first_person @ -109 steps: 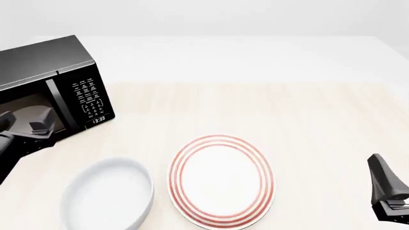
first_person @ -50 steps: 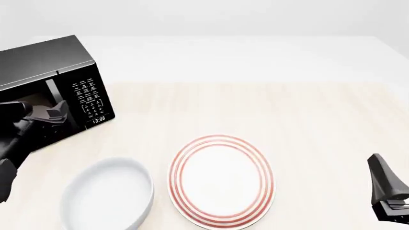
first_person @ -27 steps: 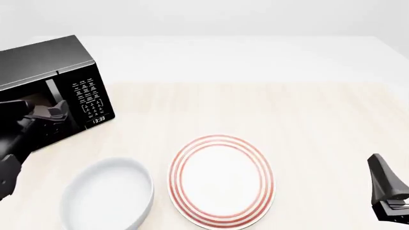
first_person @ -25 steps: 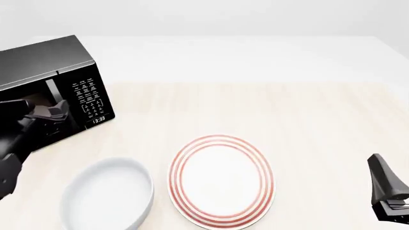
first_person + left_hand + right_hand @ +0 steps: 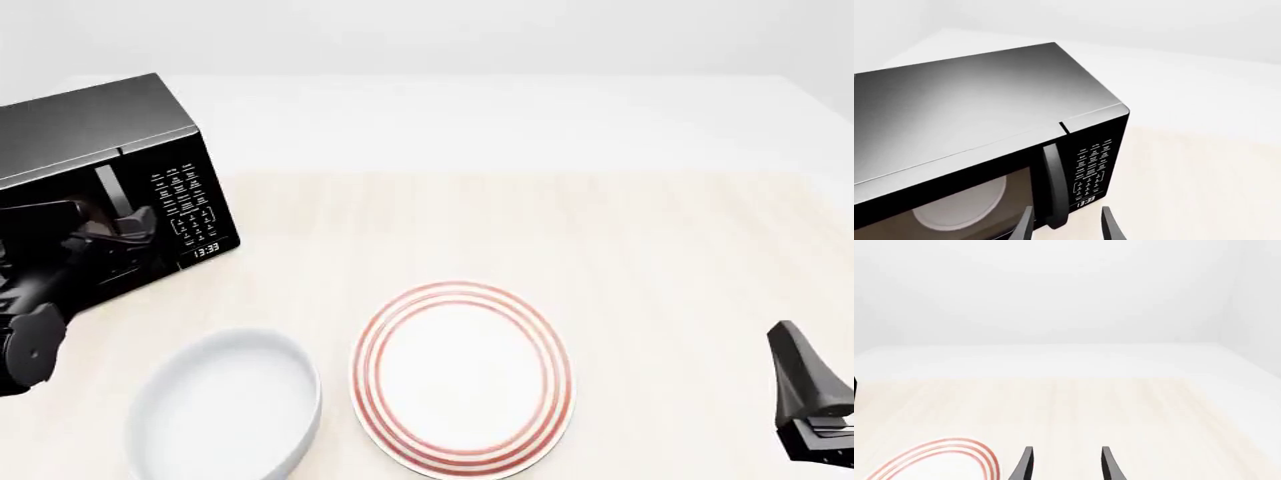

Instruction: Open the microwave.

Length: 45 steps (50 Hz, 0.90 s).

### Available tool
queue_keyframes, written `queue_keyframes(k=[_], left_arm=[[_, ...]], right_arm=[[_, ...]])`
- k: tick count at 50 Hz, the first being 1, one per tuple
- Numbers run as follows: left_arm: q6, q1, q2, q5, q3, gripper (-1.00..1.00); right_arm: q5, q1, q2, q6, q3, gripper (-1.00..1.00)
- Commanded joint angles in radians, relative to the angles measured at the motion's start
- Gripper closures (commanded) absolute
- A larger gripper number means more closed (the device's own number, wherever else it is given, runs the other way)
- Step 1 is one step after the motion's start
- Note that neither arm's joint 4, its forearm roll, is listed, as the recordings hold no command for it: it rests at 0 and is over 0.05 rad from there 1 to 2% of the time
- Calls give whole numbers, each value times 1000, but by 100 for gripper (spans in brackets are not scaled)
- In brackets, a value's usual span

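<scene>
The microwave (image 5: pixel 83 128) is a black box at the table's far left, door shut, with a vertical bar handle (image 5: pixel 118 192) beside its white-lettered keypad (image 5: pixel 187 205). In the left wrist view the microwave (image 5: pixel 974 110) fills the left and middle, and a white turntable (image 5: pixel 964 204) shows through the dark window. My left gripper (image 5: pixel 1066 228) is open, and the lower end of the handle (image 5: pixel 1053 182) lies between its fingers. It also shows in the front view (image 5: pixel 114 232), right at the door. My right gripper (image 5: pixel 805 385) is open and empty at the front right; it also shows in the right wrist view (image 5: pixel 1066 467).
A white bowl (image 5: pixel 227 405) stands at the front left, just below my left arm. A white plate with red rings (image 5: pixel 461 375) lies at the front middle; its edge also shows in the right wrist view (image 5: pixel 941 457). The tabletop is pale wood.
My left gripper has moved up and forward from beside the door, so its fingers now straddle the handle. The right arm, bowl and plate have not moved.
</scene>
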Motion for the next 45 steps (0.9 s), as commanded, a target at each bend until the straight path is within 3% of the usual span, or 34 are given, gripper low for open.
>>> queue_keyframes(k=[1, 45], left_arm=[[-3, -1, 46, -14, -20, -100], [-21, 5, 224, -47, -102, -100]], right_arm=[[0, 0, 0, 0, 0, -100], [0, 0, 0, 0, 0, -100]])
